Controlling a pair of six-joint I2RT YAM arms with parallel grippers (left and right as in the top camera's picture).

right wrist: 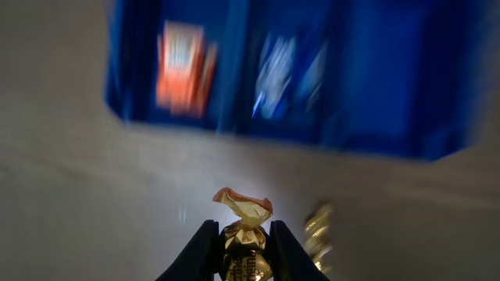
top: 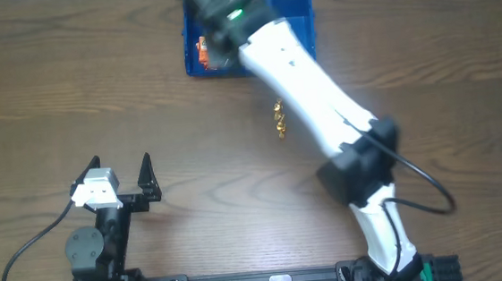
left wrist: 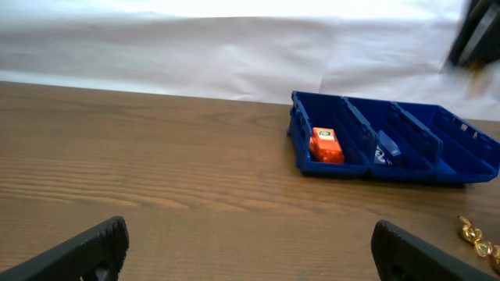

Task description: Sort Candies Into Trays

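Gold-wrapped candy [right wrist: 244, 209] pinched between the narrowed fingers of the right gripper [right wrist: 244, 238], held over the wooden table [left wrist: 156, 156] just short of the blue tray [top: 301, 24]. Sorting appears partly done. Of the tray's three compartments, the end one holds two orange candies [left wrist: 326, 145], the middle one holds blue candy [left wrist: 388, 150] (one piece, possibly two; blur prevents a firm count), and the third presumably awaits the gold. Two loose gold candies [left wrist: 469, 229] lie on the table near the tray, still to be sorted. Left gripper [top: 120, 162] is spread wide, holding nothing, well apart from the tray.
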